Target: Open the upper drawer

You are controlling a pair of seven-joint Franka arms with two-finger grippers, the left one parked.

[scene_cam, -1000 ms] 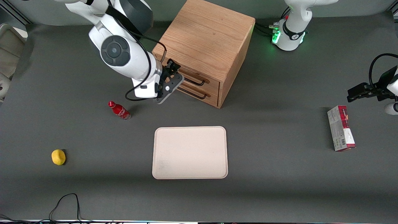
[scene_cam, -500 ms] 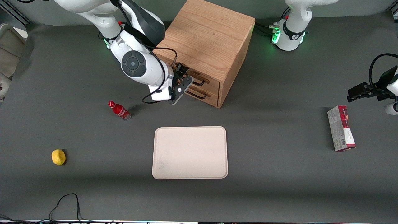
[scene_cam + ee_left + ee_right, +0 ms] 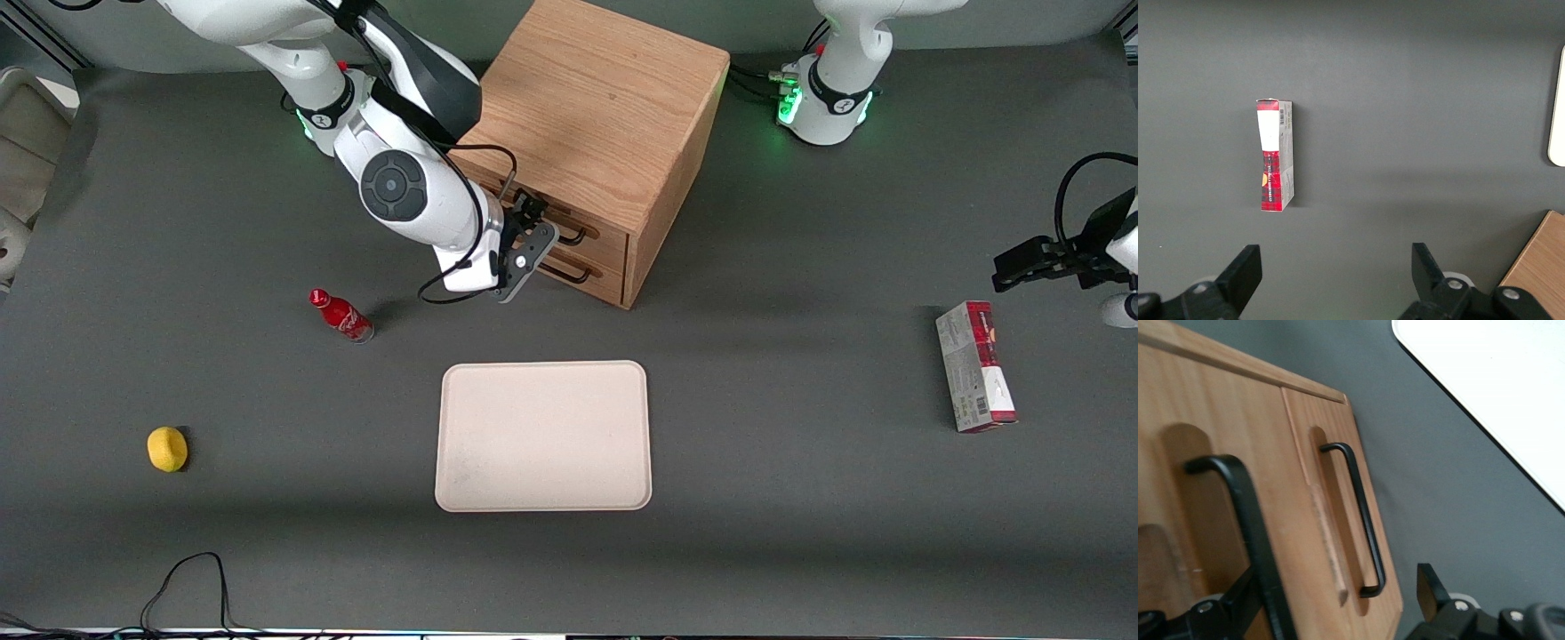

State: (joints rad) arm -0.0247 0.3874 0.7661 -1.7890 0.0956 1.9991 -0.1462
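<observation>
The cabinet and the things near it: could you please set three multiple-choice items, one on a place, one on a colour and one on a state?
1. Where is the gripper?
A. over the tray
B. at the upper drawer's handle
C. beside the lemon

2. What colour is the bottle?
A. red
B. green
C. blue

3. The upper drawer is
A. pulled fully out
B. lifted out
C. shut

Key:
1 B: the open fingers stand on either side of the handle.
2 A: the bottle is red with a red cap.
3 C: the drawer front sits flush in the cabinet.
</observation>
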